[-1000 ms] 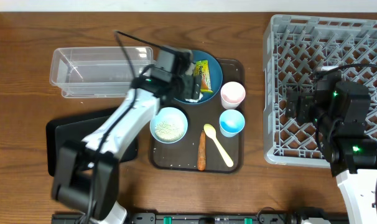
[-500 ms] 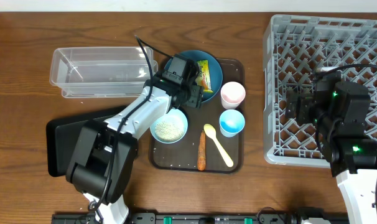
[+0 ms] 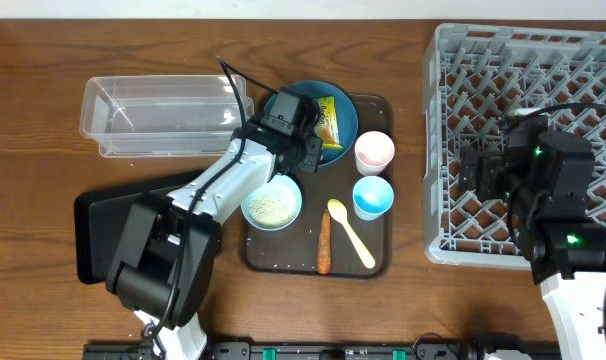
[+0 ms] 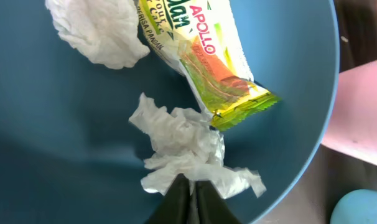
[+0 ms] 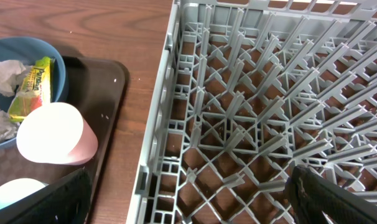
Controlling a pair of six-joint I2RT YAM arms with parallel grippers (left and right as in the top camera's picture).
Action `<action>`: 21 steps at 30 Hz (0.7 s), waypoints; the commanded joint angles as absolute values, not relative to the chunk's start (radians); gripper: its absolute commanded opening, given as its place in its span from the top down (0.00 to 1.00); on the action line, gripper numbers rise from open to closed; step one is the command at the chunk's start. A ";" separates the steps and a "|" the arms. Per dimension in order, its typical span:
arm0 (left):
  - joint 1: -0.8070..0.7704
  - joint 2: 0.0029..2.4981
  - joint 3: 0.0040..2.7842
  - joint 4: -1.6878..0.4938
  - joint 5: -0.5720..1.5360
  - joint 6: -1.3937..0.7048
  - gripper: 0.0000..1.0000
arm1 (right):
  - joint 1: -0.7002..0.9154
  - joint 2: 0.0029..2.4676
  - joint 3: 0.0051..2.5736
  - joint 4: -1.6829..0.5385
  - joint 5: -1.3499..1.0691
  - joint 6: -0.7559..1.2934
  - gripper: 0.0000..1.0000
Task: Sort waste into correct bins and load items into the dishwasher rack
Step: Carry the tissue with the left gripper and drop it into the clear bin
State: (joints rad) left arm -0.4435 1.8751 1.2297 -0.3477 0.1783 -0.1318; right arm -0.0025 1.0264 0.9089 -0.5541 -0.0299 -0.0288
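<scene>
Brown wood table (image 3: pixel 43 100), lit evenly.

My left gripper (image 4: pixel 187 198): fingers clenched together, tips pinching the lower fringe of a crumpled tissue wad (image 4: pixel 182 140). That wad lies just beyond my tips on the one dark blue plate (image 4: pixel 64 124). Past it and off to the left, a second tissue wad (image 4: pixel 98 31): two in all. One yellow-green wrapper (image 4: pixel 213 68) lies slantwise beyond my tips, its near corner touching the pinched wad. Right of my tips, off the plate: two cups, one pink cup (image 4: pixel 363 118), one light blue cup (image 4: pixel 363 208).

Further out, seen from overhead, all on one brown serving tray (image 3: pixel 378 255): one light blue bowl (image 3: pixel 272 200) with rice in it, one carrot (image 3: pixel 324 243), one yellow spoon (image 3: pixel 351 233), the last two side by side. Off the tray, on the far side of my left arm: one clear tub (image 3: pixel 163 115), one black tray (image 3: pixel 98 225).

My right gripper (image 5: pixel 191 186): fingers spread wide, nothing between them, hanging over the one grey rack (image 3: pixel 583 60). Its pegs lie directly under and beyond my tips.
</scene>
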 commanded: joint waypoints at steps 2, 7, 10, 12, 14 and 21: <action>-0.444 1.881 1.248 -0.353 0.126 -0.129 0.94 | 0.014 1.028 0.929 -0.554 -0.038 -0.012 0.01; -0.440 1.832 1.269 -0.353 0.115 -0.128 0.94 | 0.014 1.028 0.929 -0.554 -0.038 -0.011 0.01; -0.428 1.773 1.298 -0.352 0.078 -0.128 0.94 | 0.014 1.028 0.929 -0.554 -0.038 -0.012 0.01; -0.415 1.726 1.309 -0.345 0.028 -0.128 0.94 | 0.014 1.028 0.929 -0.554 -0.038 -0.011 0.01; -0.398 1.677 1.310 -0.332 -0.029 -0.128 0.94 | 0.014 1.028 0.929 -0.554 -0.038 -0.012 0.01; -0.286 1.613 1.309 -0.326 -0.186 -0.128 0.94 | 0.014 1.028 0.929 -0.554 -0.038 -0.011 0.01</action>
